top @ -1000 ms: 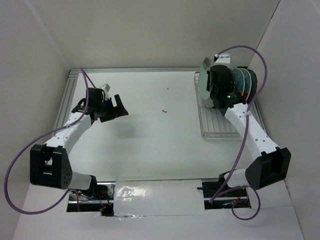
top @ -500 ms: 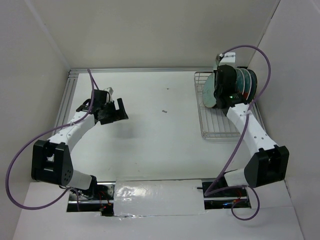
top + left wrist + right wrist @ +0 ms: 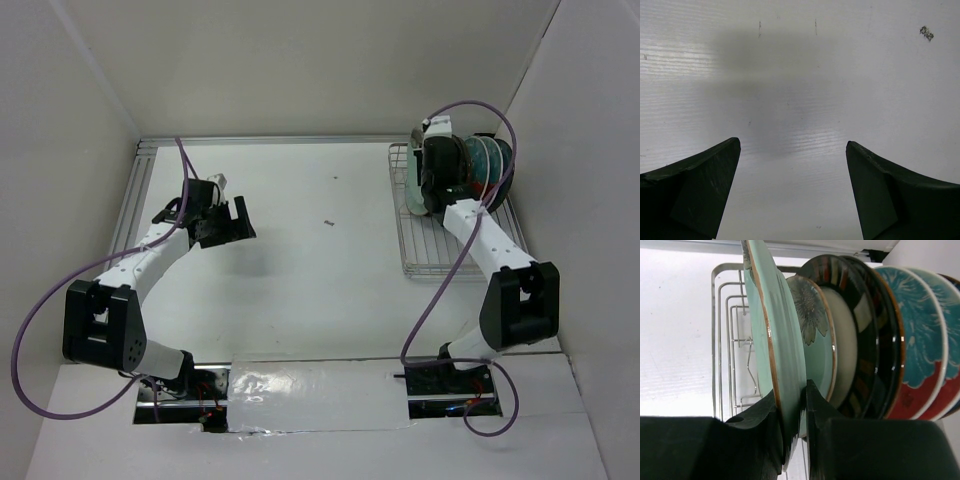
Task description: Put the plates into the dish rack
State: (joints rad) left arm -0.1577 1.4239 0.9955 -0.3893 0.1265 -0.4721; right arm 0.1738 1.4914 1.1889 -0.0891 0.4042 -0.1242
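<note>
White worktop (image 3: 320,260) runs between plain walls (image 3: 300,70), with the dish rack (image 3: 430,262) at its far right. There the right tool (image 3: 794,401) is clenched on the rim of a mint-green plate (image 3: 772,330), which stands on edge straight ahead of its fingers, face parallel to the row. Just beside it, on one side of the tool, stands the flowered mint plate (image 3: 815,325), then the striped plates (image 3: 860,340) and red-and-teal plates (image 3: 920,330) (all upright). Seating it in the neighbouring slot looks next; its foot among the tines is hidden. The left tool (image 3: 792,145) hangs released over worktop, well apart from the rack.
</note>
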